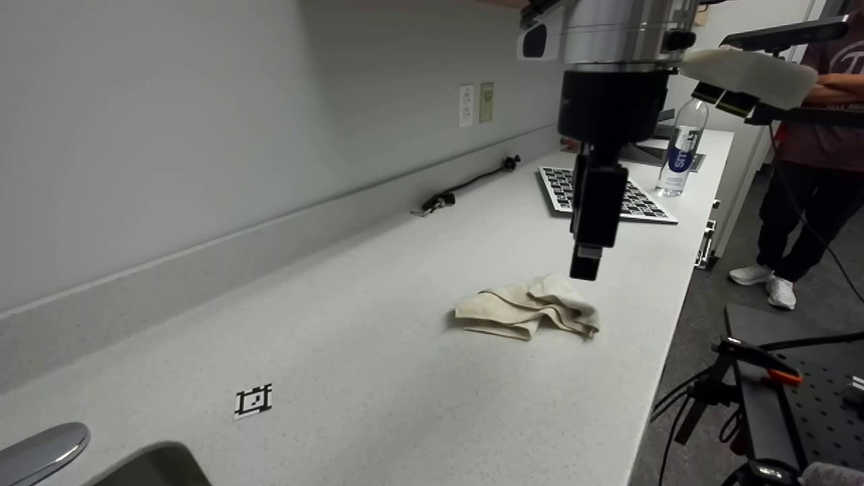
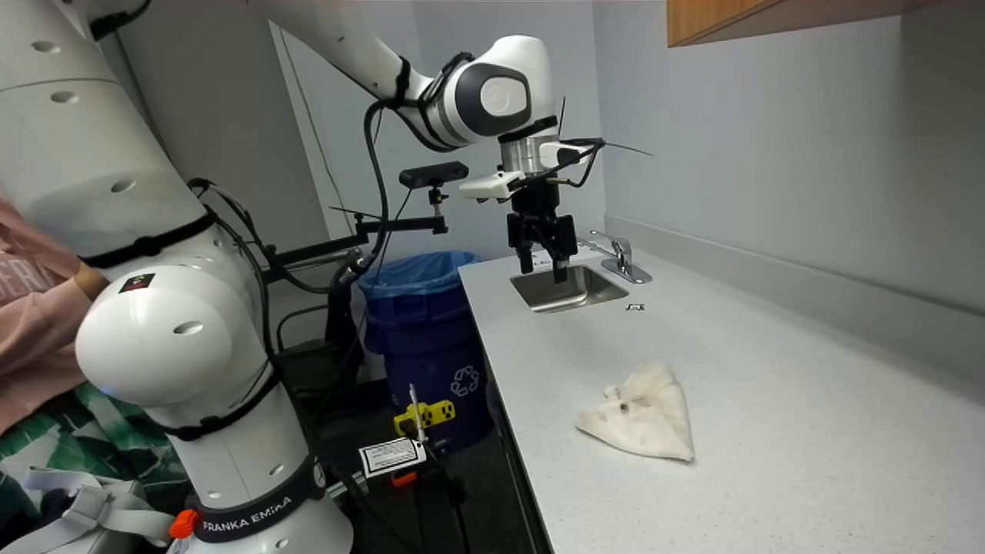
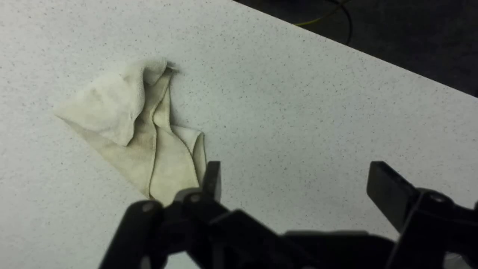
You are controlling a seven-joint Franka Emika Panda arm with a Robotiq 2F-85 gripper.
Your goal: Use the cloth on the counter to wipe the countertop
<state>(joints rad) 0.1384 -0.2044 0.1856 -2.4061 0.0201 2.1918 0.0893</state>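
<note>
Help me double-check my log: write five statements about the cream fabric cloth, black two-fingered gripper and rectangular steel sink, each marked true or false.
1. The cream fabric cloth lies crumpled on the speckled white countertop. True.
2. The black two-fingered gripper is open. True.
3. The gripper is holding the cloth. False: it hangs above the countertop with nothing between its fingers.
4. The rectangular steel sink is set into the countertop. True.
5. The cloth lies in the sink. False: it lies outside it, on the countertop.
</note>
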